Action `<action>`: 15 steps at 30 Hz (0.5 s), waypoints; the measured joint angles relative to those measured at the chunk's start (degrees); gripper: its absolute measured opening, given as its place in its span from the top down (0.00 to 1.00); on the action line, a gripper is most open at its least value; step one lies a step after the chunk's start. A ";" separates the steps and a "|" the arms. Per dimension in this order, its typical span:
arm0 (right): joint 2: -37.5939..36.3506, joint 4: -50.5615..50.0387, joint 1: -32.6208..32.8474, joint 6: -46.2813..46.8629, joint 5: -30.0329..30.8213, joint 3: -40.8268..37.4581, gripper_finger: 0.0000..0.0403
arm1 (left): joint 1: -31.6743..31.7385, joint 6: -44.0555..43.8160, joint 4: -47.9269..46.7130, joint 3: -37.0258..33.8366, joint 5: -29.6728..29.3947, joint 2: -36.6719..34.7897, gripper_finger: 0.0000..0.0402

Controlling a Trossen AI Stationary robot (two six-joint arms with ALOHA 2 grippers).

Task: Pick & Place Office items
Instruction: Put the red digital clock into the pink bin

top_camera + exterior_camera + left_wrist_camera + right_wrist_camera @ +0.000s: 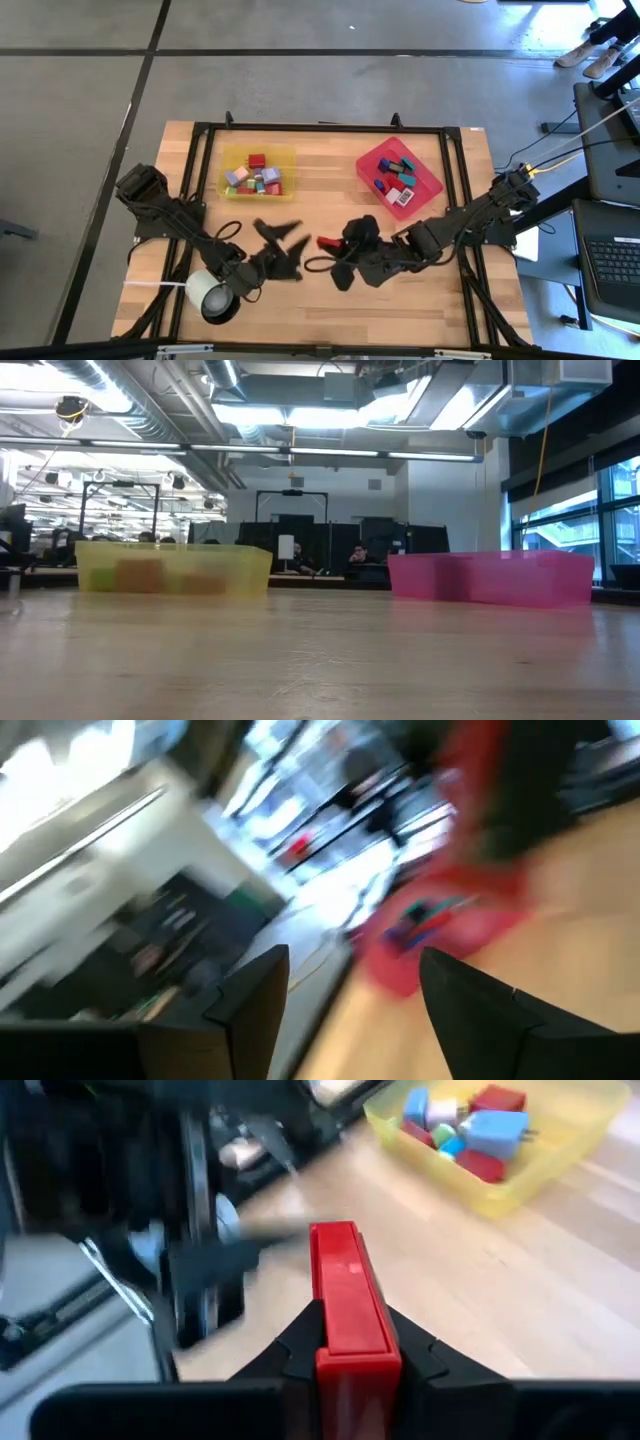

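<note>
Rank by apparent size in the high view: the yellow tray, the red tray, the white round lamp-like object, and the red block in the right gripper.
1. Yellow tray and red tray: about alike, no clear winner.
2. White round object.
3. Red block, smallest, clamped in the right gripper.

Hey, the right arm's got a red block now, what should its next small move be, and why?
Probably carry it toward a tray. The right tool is shut on the red block, and the left tool stands open beside it with nothing between its fingers, so the block seems to be the right arm's alone. Red blocks lie in the yellow tray, though the red tray is nearer; I cannot tell which is meant.
</note>
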 joint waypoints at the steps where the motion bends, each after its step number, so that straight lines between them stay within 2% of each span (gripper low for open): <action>1: -0.38 -0.86 -0.49 -0.08 -0.83 0.00 0.85 | 0.04 0.36 0.12 0.06 -3.57 -0.15 0.45; 3: -1.68 -4.62 -1.61 -0.18 -2.98 0.00 0.85 | 0.23 1.95 -0.03 0.09 -9.81 -0.15 0.45; 4: -2.60 -7.23 -2.24 -0.16 -3.26 0.00 0.85 | 0.36 2.83 -0.07 0.05 -11.08 -0.15 0.45; 9: -7.89 -25.12 -6.25 5.71 0.89 0.00 0.83 | 1.07 3.87 -0.07 0.05 -10.90 -0.15 0.45; 15: -11.39 -44.38 -10.31 15.20 2.16 -0.02 0.84 | 3.10 4.67 -0.07 0.04 -10.44 -0.15 0.46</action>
